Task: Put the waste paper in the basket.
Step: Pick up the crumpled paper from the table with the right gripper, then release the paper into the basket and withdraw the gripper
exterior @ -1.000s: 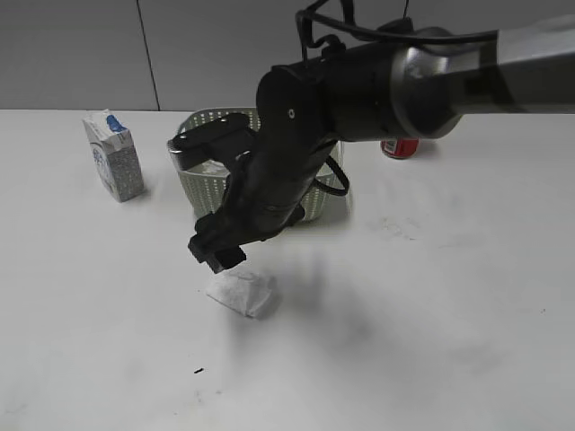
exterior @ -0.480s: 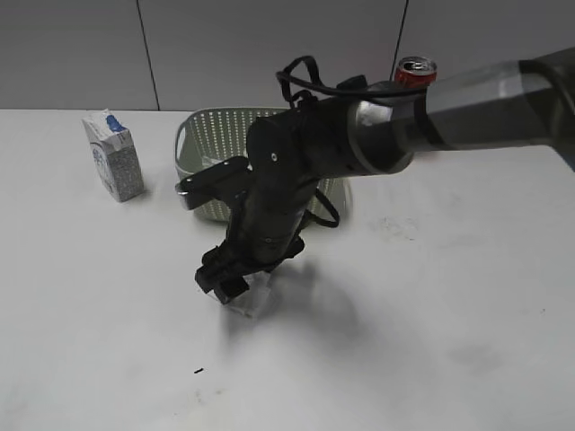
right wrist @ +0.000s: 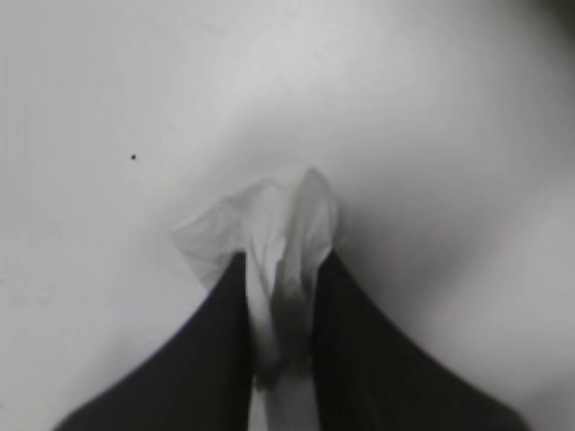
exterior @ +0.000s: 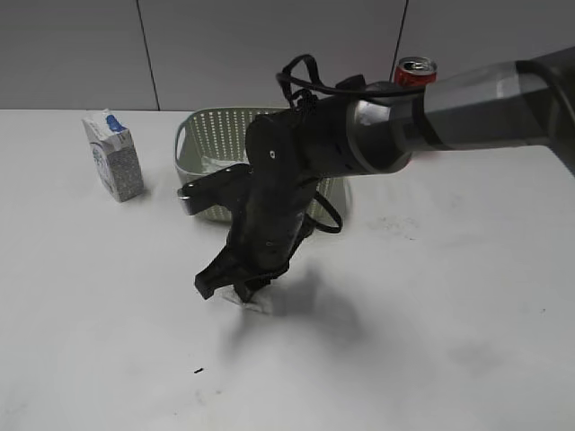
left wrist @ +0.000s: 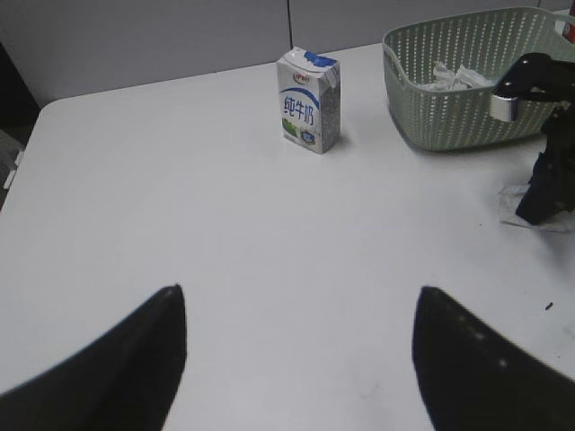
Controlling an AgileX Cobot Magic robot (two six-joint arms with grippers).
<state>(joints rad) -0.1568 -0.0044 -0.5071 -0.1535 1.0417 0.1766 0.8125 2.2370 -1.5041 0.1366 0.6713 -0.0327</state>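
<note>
While its jaws stand nearly together, the right gripper [right wrist: 280, 346] pinches a paper wad [right wrist: 269, 233] between them, the wad bulging out past the tips and lying on the white worktop [exterior: 431, 341]. Just behind the arm sits the basket [exterior: 202, 148] with more paper [left wrist: 454, 74] inside. A carton [exterior: 114, 155] stands well to its left. The left gripper [left wrist: 296, 359] hangs wide apart, holding nothing, above bare worktop.
</note>
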